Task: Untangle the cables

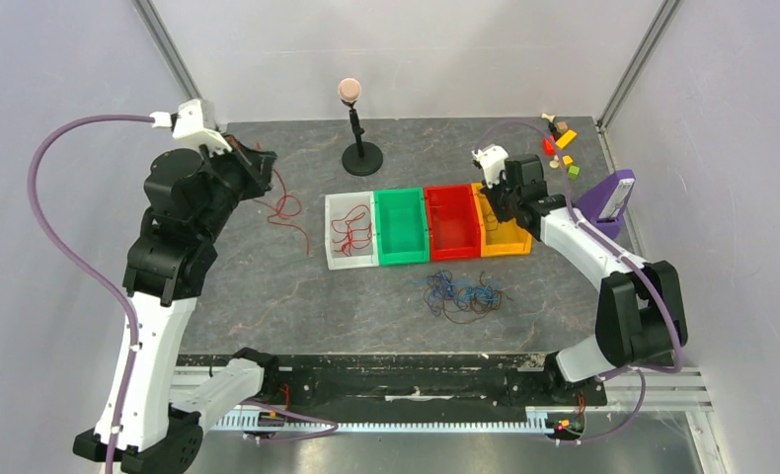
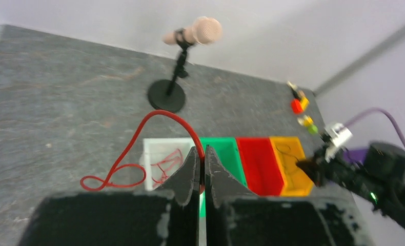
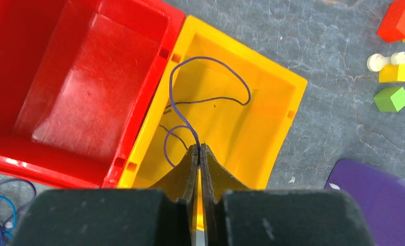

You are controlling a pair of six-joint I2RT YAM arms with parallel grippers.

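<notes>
Left gripper clamps a limp red wire, right gripper a bluish wire over the yellow bin, centre frame; both featherlight, likely best pinched singly.

Tangled blue cables, red strands apparently binned

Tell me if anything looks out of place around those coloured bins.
Red cables lie in the white bin while the red bin stands empty, an odd colour mismatch. A blue and dark tangle sits loose on the table in front of them.
</notes>
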